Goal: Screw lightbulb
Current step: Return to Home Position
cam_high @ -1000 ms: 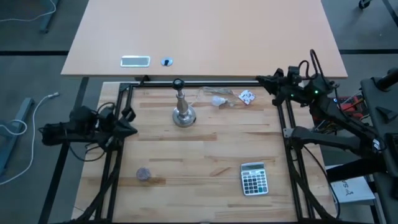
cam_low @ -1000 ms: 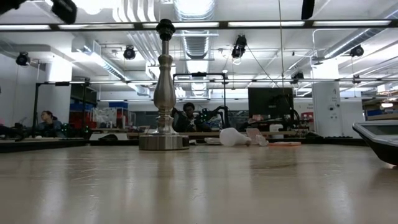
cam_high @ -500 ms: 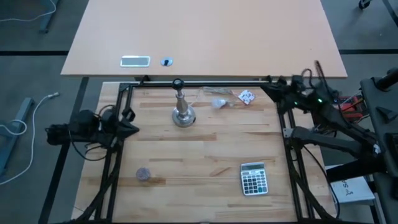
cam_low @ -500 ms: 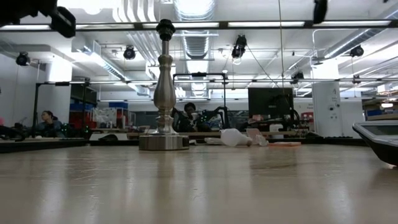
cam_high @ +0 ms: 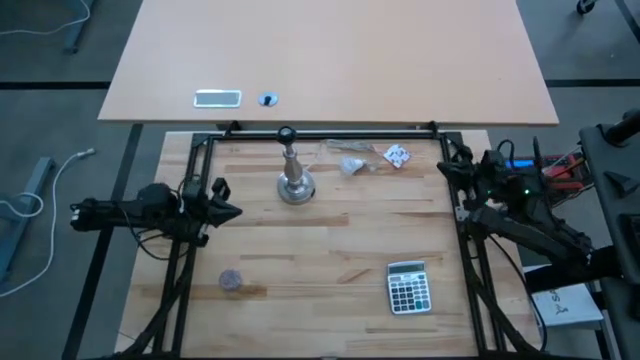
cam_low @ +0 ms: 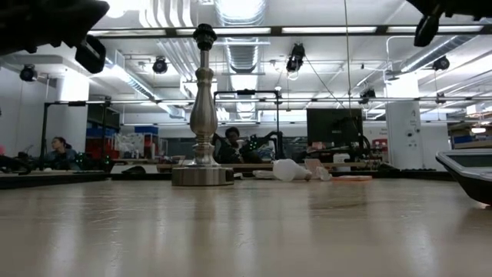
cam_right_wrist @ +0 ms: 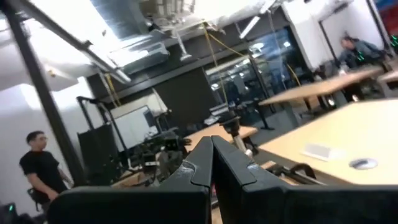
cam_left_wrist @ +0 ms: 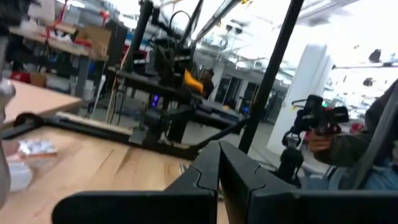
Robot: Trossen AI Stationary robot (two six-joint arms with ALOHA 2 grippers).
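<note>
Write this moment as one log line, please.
lightbulb: lying on table, apart from lamp stand | left gripper: shut, empty, left edge | right gripper: shut, empty, right edge

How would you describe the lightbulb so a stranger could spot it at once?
Look along the far edge of the wooden table. There, between the silver stand and a crumpled paper scrap, lies the lightbulb on its side. It alone is a smooth white globe.

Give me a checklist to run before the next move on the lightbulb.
1. The lightbulb lies free on the table, beside the stand: ok.
2. Stand upright, socket empty: ok.
3. Left pincer shut, empty, by the table's left edge: ok.
4. Right pincer shut, empty, by the right edge: ok.
5. Lightbulb undamaged: cannot tell.
</note>
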